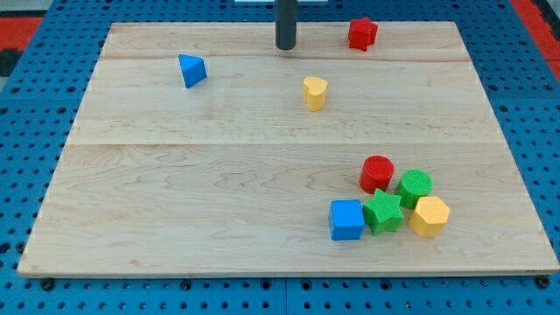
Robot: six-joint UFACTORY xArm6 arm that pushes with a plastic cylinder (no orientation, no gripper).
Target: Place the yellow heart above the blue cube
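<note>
The yellow heart lies alone on the wooden board, in the upper middle. The blue cube sits at the lower right, at the left end of a cluster of blocks. The heart is well above the cube and a little to its left. My tip is near the board's top edge, up and left of the heart, apart from it and touching no block.
A red cylinder, green cylinder, green star and yellow hexagon crowd the blue cube's right. A blue triangle lies upper left. A red star lies at the top right.
</note>
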